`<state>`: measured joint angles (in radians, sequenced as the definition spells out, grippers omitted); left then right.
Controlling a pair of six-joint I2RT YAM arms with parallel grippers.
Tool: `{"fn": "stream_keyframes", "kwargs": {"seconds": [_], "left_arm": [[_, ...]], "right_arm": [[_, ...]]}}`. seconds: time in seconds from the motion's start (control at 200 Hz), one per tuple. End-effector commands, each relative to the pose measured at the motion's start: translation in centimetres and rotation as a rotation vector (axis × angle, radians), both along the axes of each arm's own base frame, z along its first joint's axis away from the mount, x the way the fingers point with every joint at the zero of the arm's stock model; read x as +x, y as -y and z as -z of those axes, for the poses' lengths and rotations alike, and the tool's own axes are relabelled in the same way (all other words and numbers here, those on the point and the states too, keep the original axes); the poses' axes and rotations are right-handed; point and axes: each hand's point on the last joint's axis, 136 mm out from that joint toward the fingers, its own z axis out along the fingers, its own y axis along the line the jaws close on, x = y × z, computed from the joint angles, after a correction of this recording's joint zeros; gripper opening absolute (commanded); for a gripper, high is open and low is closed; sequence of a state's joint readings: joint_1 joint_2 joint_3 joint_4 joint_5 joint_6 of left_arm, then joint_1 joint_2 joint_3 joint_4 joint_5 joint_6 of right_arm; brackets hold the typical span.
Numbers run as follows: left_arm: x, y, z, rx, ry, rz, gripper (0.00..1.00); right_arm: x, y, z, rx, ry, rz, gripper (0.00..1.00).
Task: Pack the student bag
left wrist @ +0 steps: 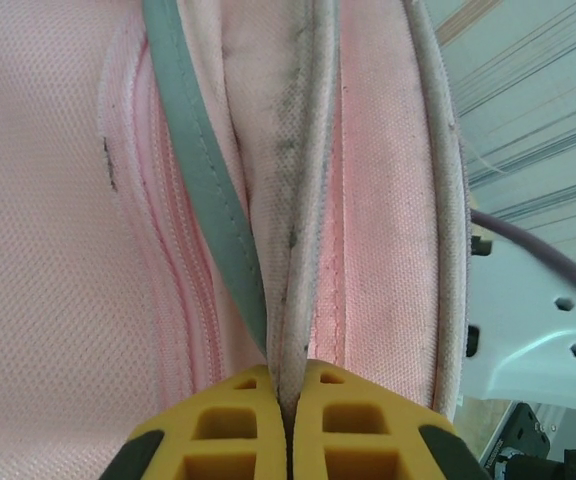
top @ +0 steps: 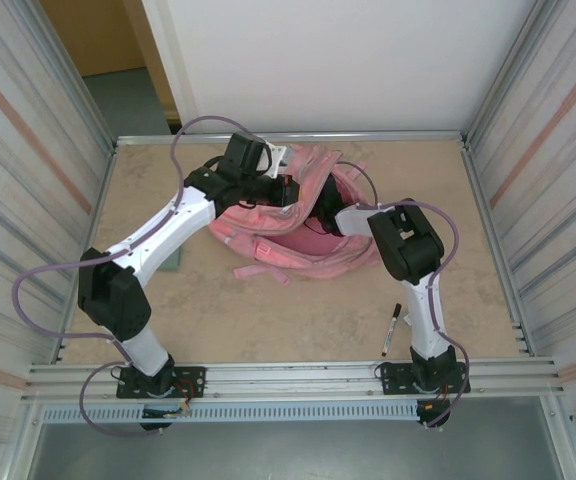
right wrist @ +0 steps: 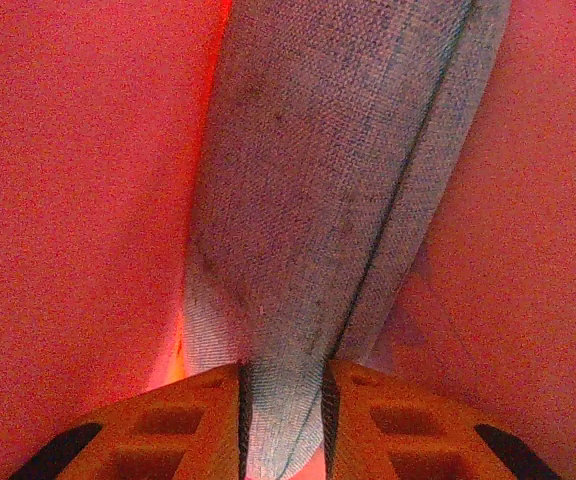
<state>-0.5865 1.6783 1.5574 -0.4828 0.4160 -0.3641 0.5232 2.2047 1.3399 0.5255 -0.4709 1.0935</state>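
The pink student bag (top: 313, 262) lies at the middle back of the table with its mouth open toward the right. My left gripper (top: 276, 188) is at the bag's upper left edge. In the left wrist view it (left wrist: 288, 405) is shut on a folded piped seam of the bag (left wrist: 58, 250), beside a grey-green strap (left wrist: 203, 180). My right gripper (top: 324, 222) reaches into the bag's opening. In the right wrist view it (right wrist: 281, 425) is opening around a grey woven fabric pouch (right wrist: 338, 190), with the bag's red-lit lining (right wrist: 68, 200) all around.
A black marker (top: 392, 330) lies on the table by the right arm's base. A flat greenish item (top: 175, 262) peeks out under the left arm. Corrugated walls (top: 28, 150) close in both sides, and a metal rail (top: 298, 372) runs along the near edge.
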Motion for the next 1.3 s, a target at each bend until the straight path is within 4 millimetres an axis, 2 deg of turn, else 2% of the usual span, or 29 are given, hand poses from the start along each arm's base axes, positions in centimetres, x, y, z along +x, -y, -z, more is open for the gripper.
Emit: {"fn": "stream_keyframes", "kwargs": {"seconds": [0.0, 0.05, 0.155, 0.225, 0.351, 0.486, 0.546, 0.621, 0.681, 0.702, 0.757, 0.822, 0.847, 0.902, 0.937, 0.997, 1.047, 1.183, 1.298], "left_arm": [[0.0, 1.2, -5.0, -0.131, 0.15, 0.071, 0.0], [0.7, 0.3, -4.5, -0.131, 0.145, 0.036, 0.0], [1.5, -1.3, -3.5, -0.15, 0.1, 0.002, 0.0], [1.8, -2.1, -2.4, -0.091, 0.106, -0.029, 0.0], [1.7, -2.1, -0.5, 0.005, 0.107, -0.024, 0.0], [0.6, -1.5, 1.1, 0.001, 0.062, 0.016, 0.0], [0.2, -1.2, 1.8, 0.012, 0.045, 0.025, 0.2], [-0.6, -1.1, 2.1, 0.023, 0.006, 0.042, 0.31], [-1.1, -2.0, 2.2, 0.05, -0.006, 0.016, 0.48], [-1.2, -2.4, 2.4, 0.064, -0.01, -0.001, 0.52], [-1.4, -4.4, 2.8, 0.115, -0.004, -0.076, 0.59], [-1.6, -7.3, 3.8, 0.18, -0.013, -0.18, 0.63], [-1.6, -8.9, 4.2, 0.212, -0.022, -0.24, 0.63], [-1.8, -12.7, 5.5, 0.287, -0.069, -0.386, 0.63], [-1.9, -15.9, 6.4, 0.342, -0.104, -0.511, 0.64], [-2.9, -20.9, 8.2, 0.429, -0.165, -0.696, 0.64], [-3.6, -23.8, 9.8, 0.441, -0.221, -0.789, 0.63], [-4.6, -29.4, 14.0, 0.391, -0.371, -0.957, 0.63], [-3.7, -33.2, 16.9, 0.384, -0.415, -1.039, 0.63]], "right_arm": [[0.1, -0.7, -2.6, 0.078, 0.032, -0.024, 0.31], [-0.4, 0.2, -3.1, 0.071, 0.037, -0.023, 0.33], [-2.0, 2.9, -3.0, 0.022, 0.025, -0.007, 0.39], [-3.2, 4.6, -2.9, 0.006, 0.011, -0.005, 0.43], [-6.2, 8.6, -1.4, -0.063, -0.03, 0.045, 0.5], [-8.8, 13.2, -1.3, -0.111, -0.058, 0.117, 0.51], [-9.9, 15.3, -1.7, -0.13, -0.072, 0.139, 0.51], [-11.3, 18.4, -2.7, -0.241, -0.053, 0.19, 0.53], [-12.3, 20.9, -3.4, -0.372, -0.032, 0.233, 0.56], [-12.4, 21.6, -4.2, -0.4, -0.008, 0.249, 0.57], [-13.3, 23.7, -5.6, -0.465, 0.02, 0.276, 0.6], [-14.2, 26.3, -7.0, -0.51, 0.031, 0.338, 0.65], [-14.5, 27.5, -7.2, -0.523, 0.022, 0.372, 0.69], [-15.3, 29.4, -7.7, -0.535, 0.001, 0.429, 0.69], [-15.6, 30.1, -8.4, -0.53, 0.011, 0.447, 0.7], [-15.9, 30.4, -9.8, -0.524, 0.041, 0.434, 0.7], [-16.4, 30.7, -11.2, -0.543, 0.073, 0.433, 0.7], [-16.5, 30.4, -12.3, -0.545, 0.132, 0.421, 0.7], [-16.5, 28.9, -13.0, -0.518, 0.159, 0.36, 0.69]]}}
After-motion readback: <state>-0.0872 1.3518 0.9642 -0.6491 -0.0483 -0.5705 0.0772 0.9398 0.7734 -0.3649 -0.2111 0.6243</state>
